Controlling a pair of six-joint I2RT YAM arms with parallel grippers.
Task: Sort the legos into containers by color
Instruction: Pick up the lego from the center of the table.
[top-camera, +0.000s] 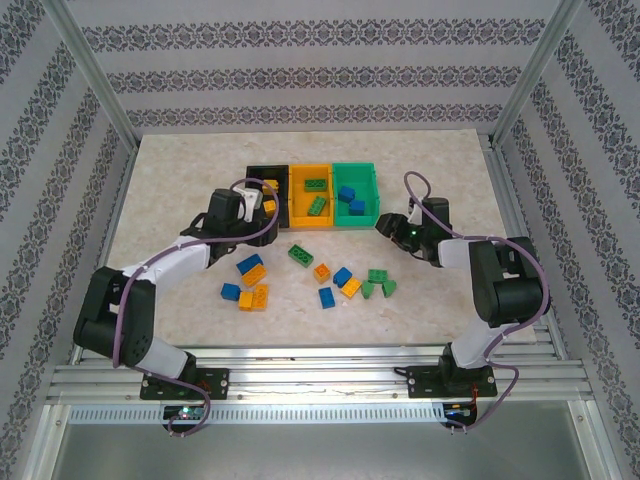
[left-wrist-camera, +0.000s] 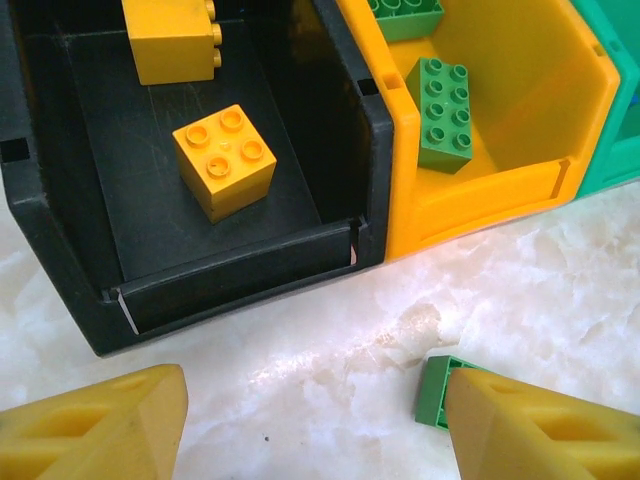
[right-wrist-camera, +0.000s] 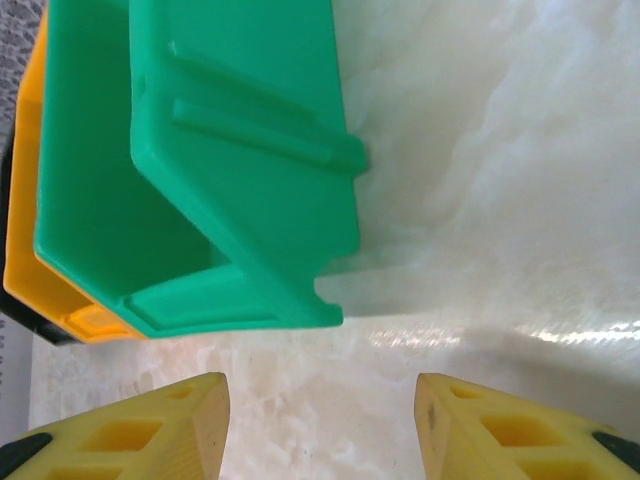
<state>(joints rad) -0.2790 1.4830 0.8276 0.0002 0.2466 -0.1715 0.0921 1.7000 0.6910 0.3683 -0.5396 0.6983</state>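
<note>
Six legos (top-camera: 316, 205) are sorted into the bins (top-camera: 312, 224), about a dozen are left before them, and both jaws are parted, empty.

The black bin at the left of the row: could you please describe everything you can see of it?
The black bin is an open-topped rectangular box of glossy-looking hard plastic with a low front lip. It stands upright on the marble-patterned table, leftmost in its row, its right wall against the orange bin. Inside lie two yellow-orange bricks: a square four-stud brick, studs-up on the floor, and a larger brick behind it. The left gripper is in front, open, not touching it.
</note>
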